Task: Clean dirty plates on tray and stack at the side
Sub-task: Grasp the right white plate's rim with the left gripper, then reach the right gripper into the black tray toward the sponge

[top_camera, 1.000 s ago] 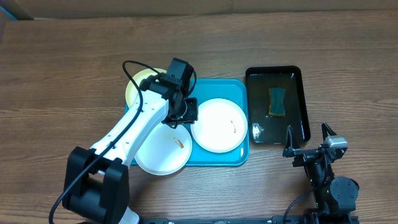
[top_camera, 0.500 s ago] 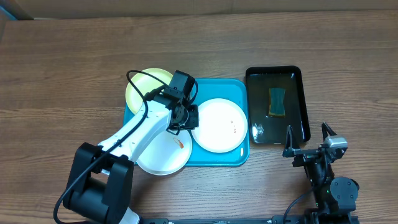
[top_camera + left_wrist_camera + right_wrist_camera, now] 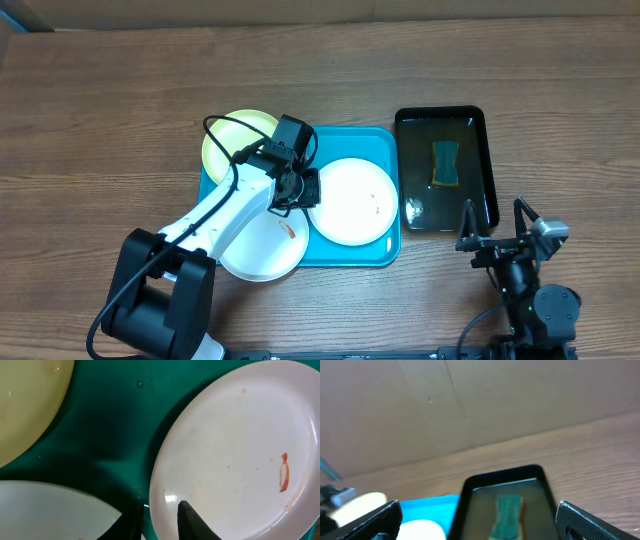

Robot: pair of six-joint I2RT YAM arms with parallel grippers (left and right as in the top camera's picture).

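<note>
A brown wood-grain table (image 3: 100,120) fills the frame; a plain tan wall (image 3: 470,400) rises behind it.

Left gripper (image 3: 305,185) reaches forward (jaws narrow); right gripper (image 3: 500,235) starting to move, jaws wide.

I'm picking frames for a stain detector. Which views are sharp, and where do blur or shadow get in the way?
Overhead: evenly lit and sharp; the smear on the right white plate is tiny. Left wrist: close and clear on that plate's smear, though a dark shadow covers the tray between plates and the dark fingers intrude at the bottom. Right wrist: soft throughout, the black basin and sponge blurred.
</note>
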